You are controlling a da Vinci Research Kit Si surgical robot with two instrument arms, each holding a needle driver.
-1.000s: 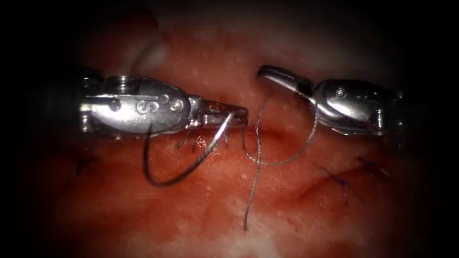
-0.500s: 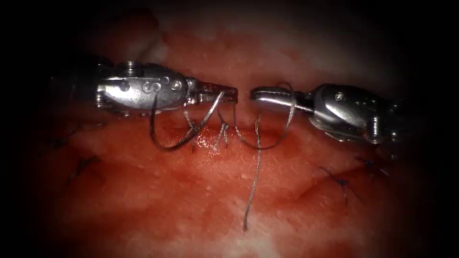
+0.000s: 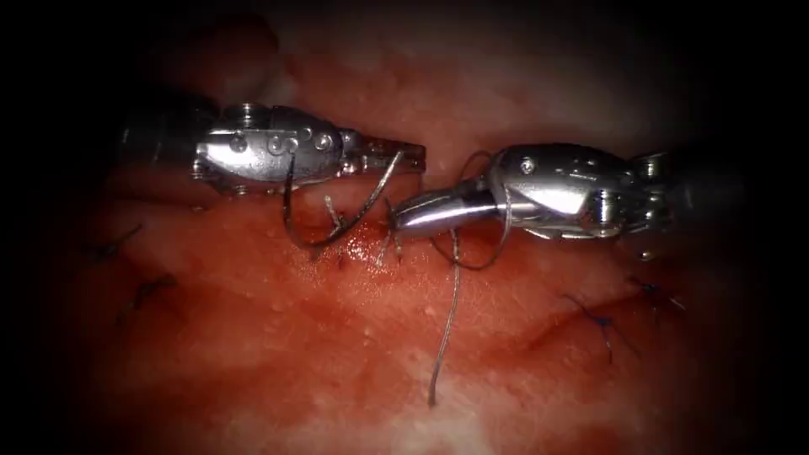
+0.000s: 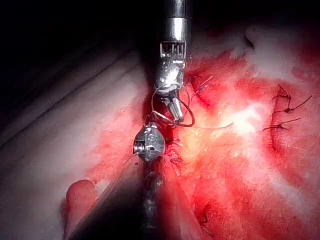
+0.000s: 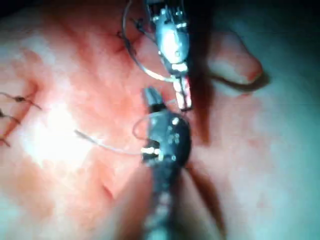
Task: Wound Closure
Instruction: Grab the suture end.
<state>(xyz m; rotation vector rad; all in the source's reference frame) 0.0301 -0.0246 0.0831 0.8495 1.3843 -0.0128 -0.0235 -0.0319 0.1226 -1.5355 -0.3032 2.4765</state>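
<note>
Right tool (image 3: 404,217) has swung down and left since a second ago; its tip now sits below the left tool (image 3: 413,156) tip, just over the cut (image 3: 371,244). Left tool shifted slightly up and right. Left jaws clenched on the needle (image 3: 337,232) near one end; the curve hangs below the tool, over the tissue (image 3: 337,337), not visibly in it. Thread (image 3: 484,253) loops around the right tool's jaws; jaws look closed, whether they pinch thread I can't tell. A loose thread tail (image 3: 447,337) runs down the tissue from under the right tip. Red fluid (image 3: 362,248) glistens at the cut. Finished stitches (image 3: 602,324) sit right of the cut, more (image 3: 143,291) on the left.
</note>
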